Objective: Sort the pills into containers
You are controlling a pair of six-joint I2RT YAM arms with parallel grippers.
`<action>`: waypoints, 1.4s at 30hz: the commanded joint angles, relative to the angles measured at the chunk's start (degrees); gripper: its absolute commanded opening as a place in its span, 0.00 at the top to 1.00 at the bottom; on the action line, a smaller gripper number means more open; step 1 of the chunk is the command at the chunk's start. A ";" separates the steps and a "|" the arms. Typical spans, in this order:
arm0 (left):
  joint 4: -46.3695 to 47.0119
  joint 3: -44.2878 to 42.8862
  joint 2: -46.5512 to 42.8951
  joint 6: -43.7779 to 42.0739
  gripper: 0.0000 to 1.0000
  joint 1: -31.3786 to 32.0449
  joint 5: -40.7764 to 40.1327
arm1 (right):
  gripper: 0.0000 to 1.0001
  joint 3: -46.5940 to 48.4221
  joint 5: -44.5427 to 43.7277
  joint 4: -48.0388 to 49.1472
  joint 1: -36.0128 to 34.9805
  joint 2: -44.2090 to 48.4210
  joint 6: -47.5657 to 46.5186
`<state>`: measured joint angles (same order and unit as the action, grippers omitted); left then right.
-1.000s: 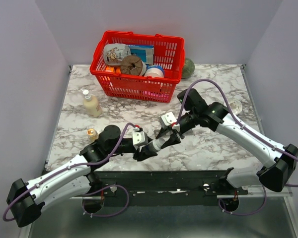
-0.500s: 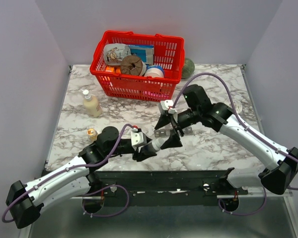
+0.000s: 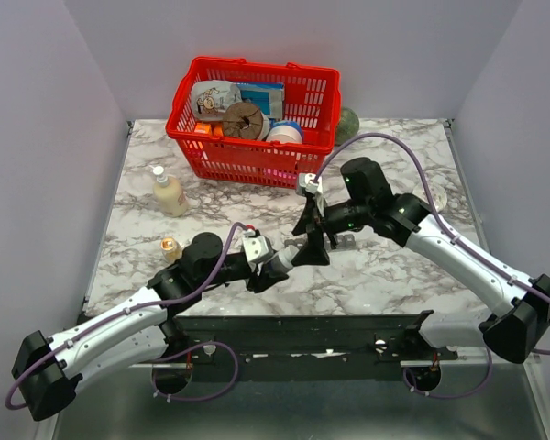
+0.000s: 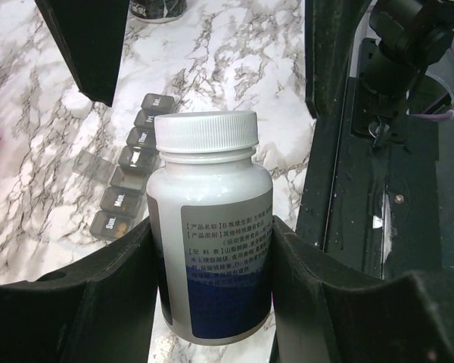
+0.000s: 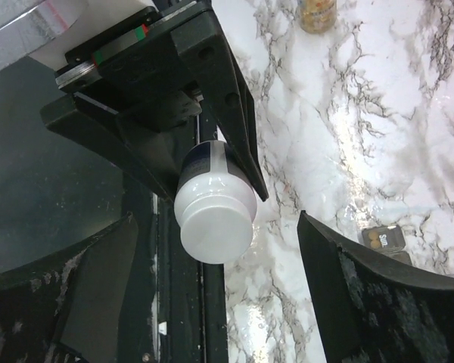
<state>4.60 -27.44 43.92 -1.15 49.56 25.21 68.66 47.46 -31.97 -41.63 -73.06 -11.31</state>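
Observation:
My left gripper (image 4: 212,227) is shut on a white pill bottle (image 4: 212,249) with a blue-and-grey label, and its white cap (image 4: 206,132) is on. In the top view the bottle (image 3: 280,264) is held over the near middle of the table. My right gripper (image 5: 216,227) is open, with one finger on each side of the cap (image 5: 216,219) and clear of it. The containers (image 4: 132,170), a dark strip of day-marked compartments, lie on the marble behind the bottle with one lid raised. Small pale pills show in the end compartment (image 5: 382,238).
A red basket (image 3: 252,119) of goods stands at the back. A cream bottle (image 3: 170,192) and a small amber bottle (image 3: 170,247) are at the left. A dark can (image 4: 157,7) stands beyond the strip. The black rail (image 3: 302,335) runs along the near edge.
My right gripper opened wide, drew back up the table from the bottle's cap, and turned, open, around it. My left gripper kept its hold and shifted slightly left.

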 commanded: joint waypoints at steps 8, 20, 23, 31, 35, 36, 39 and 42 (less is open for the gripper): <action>2.61 -1.74 0.73 0.18 1.00 0.01 -2.27 | 0.11 -0.37 0.09 2.79 -0.12 -3.76 4.37; 1.55 -1.12 -0.59 -0.52 1.00 0.01 -3.85 | 0.63 1.29 4.21 -0.37 -1.00 -5.52 2.79; 0.06 -1.12 -1.12 -1.40 1.00 0.01 -2.54 | 0.81 3.22 7.37 -3.09 -1.09 -5.78 -0.72; -8.36 -1.91 -2.35 -10.36 1.00 0.01 10.81 | 0.85 7.88 13.80 -21.36 -5.74 -4.38 -48.76; -11.80 -3.49 -0.77 -11.16 1.00 -0.25 15.74 | 0.83 13.33 8.88 -25.86 -7.50 -7.80 -58.19; -12.07 -3.50 -0.51 -11.16 1.00 -0.25 17.05 | 0.83 14.21 7.92 -27.00 -7.68 -8.32 -62.13; -12.16 -3.06 -0.59 -10.98 1.00 -0.52 16.89 | 0.81 16.76 6.16 -28.59 -7.94 -8.42 -64.09; -10.06 -1.83 -2.34 -10.11 1.00 -1.04 15.22 | 0.78 16.42 5.36 -28.94 -8.03 -7.72 -65.07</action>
<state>-2.24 -30.65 42.83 -8.34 48.64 35.31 82.59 52.53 -58.13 -49.47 -81.23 -68.34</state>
